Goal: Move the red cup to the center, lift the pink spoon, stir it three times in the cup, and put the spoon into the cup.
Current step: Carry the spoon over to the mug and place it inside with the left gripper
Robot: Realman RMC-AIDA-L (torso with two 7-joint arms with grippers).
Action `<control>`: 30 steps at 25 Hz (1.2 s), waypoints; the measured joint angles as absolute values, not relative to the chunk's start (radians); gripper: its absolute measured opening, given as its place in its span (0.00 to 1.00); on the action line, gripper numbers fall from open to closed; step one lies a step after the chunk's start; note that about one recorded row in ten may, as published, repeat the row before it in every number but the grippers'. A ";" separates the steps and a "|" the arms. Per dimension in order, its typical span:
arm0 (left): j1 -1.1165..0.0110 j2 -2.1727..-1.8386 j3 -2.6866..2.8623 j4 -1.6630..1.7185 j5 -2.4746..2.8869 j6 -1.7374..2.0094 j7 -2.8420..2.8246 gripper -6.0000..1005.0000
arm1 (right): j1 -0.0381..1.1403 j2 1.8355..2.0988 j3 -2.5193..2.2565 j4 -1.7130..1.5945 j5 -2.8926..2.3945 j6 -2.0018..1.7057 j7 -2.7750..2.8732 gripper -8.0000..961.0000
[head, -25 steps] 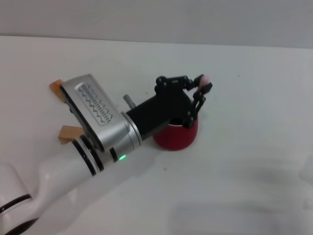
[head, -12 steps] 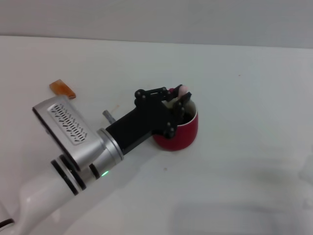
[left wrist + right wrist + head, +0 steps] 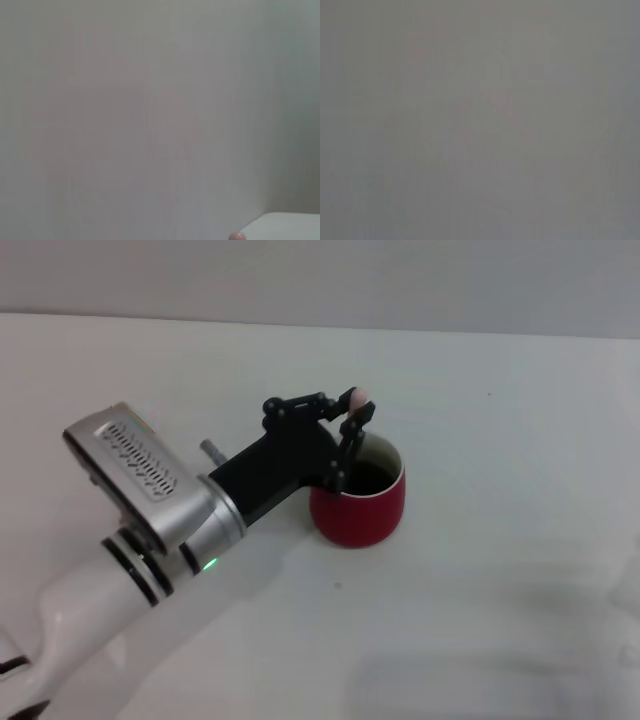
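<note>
Head view shows my left claw [image 3: 350, 435] over the near-left rim of the red cup [image 3: 358, 505], pinched shut on the pink spoon [image 3: 360, 398], whose pale handle tip pokes out above the fingers; the metal end is hidden behind them, so I cannot tell how deep it reaches. Half a second ago the claw sat lower and further right, right over the cup's mouth; now it has swung back toward the left edge and risen a little. I judge this as one sweep of the stirring. The cup stands upright mid-bench [image 3: 520, 440]. My right claw is nowhere in view.
</note>
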State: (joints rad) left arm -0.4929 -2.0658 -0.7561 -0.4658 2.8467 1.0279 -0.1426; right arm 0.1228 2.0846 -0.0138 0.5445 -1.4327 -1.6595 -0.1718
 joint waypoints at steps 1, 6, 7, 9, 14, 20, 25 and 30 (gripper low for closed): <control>-0.501 -2.067 -0.756 -0.465 2.847 1.026 -0.143 0.16 | 0.123 2.085 -0.014 0.545 -1.433 -1.659 -0.172 0.01; -0.539 -2.072 -0.748 -0.468 2.848 1.017 -0.148 0.16 | 0.122 2.085 -0.014 0.545 -1.433 -1.660 -0.172 0.01; -0.549 -2.073 -0.739 -0.478 2.848 1.017 -0.153 0.16 | 0.120 2.085 -0.014 0.545 -1.433 -1.660 -0.172 0.01; -0.551 -2.074 -0.734 -0.484 2.848 1.017 -0.154 0.16 | 0.119 2.085 -0.014 0.545 -1.433 -1.660 -0.172 0.01; -0.547 -2.074 -0.694 -0.508 2.850 1.017 -0.156 0.16 | 0.118 2.085 -0.014 0.544 -1.433 -1.660 -0.172 0.01; -0.483 -2.068 -0.675 -0.531 2.850 1.024 -0.168 0.17 | 0.122 2.085 -0.014 0.545 -1.433 -1.655 -0.172 0.01; -0.439 -2.064 -0.694 -0.526 2.850 1.025 -0.160 0.17 | 0.128 2.085 -0.014 0.545 -1.433 -1.651 -0.172 0.01; -0.436 -2.063 -0.736 -0.491 2.850 1.021 -0.158 0.17 | 0.129 2.086 -0.014 0.545 -1.433 -1.650 -0.172 0.01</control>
